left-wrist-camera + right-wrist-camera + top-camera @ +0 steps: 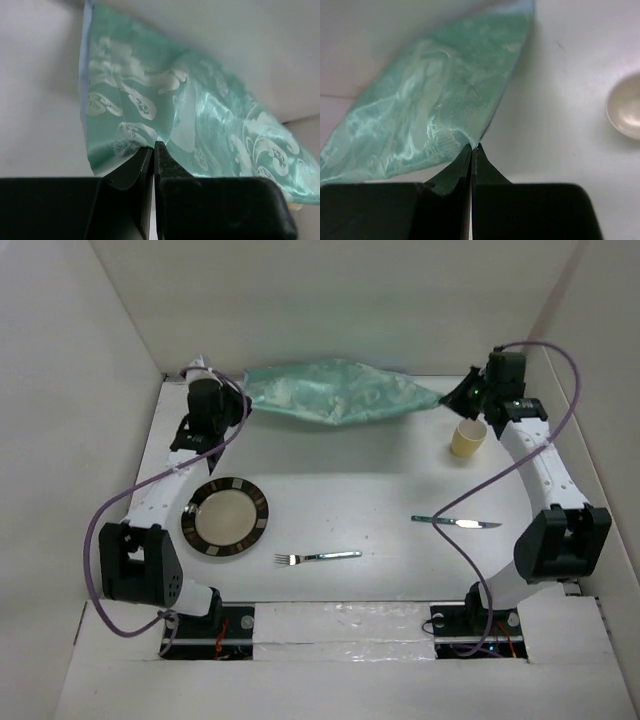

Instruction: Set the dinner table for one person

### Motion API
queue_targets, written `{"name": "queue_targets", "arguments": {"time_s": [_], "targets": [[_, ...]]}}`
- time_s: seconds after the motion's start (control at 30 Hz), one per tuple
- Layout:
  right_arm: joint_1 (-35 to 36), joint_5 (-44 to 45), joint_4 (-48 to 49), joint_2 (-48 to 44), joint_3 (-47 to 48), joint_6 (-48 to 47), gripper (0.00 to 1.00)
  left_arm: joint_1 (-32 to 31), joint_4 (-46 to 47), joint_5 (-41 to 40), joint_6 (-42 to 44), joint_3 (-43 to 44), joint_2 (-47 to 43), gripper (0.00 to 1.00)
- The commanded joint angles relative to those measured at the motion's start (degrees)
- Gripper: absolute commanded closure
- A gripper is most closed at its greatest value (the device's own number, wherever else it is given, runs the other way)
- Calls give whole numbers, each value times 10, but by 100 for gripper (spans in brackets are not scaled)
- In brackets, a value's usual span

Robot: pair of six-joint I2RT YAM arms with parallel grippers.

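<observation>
Overhead, we see the dinner table [380,505] with the green mat [340,392] stretched across its far side, the left gripper [240,402] at one corner and the right gripper [446,400] at the other. Only here do the plate [225,517], fork [318,558] and knife [457,522] show. At our left wrist, closed fingers pinch the mat's edge. At our right wrist, closed fingers pinch its corner, and the cup [627,107] shows its pale inside.

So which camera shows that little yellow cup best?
The top external view: the whole cup stands in sight. The right wrist view cuts the cup off at its edge; the left wrist view misses it.
</observation>
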Motion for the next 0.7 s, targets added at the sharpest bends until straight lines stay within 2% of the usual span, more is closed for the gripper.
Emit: {"name": "queue_targets", "arguments": {"time_s": [0.0, 0.27, 0.5, 0.67], "targets": [[-13, -28, 55, 11, -96, -6, 100, 3, 74, 46, -19, -98, 20, 100], [-24, -6, 86, 0, -264, -10, 100, -2, 79, 57, -22, -209, 28, 100], [-39, 10, 89, -34, -354, -5, 100, -39, 46, 51, -29, -271, -6, 100], [-60, 22, 88, -46, -376, -10, 100, -39, 5, 52, -34, -292, -44, 100]]}}
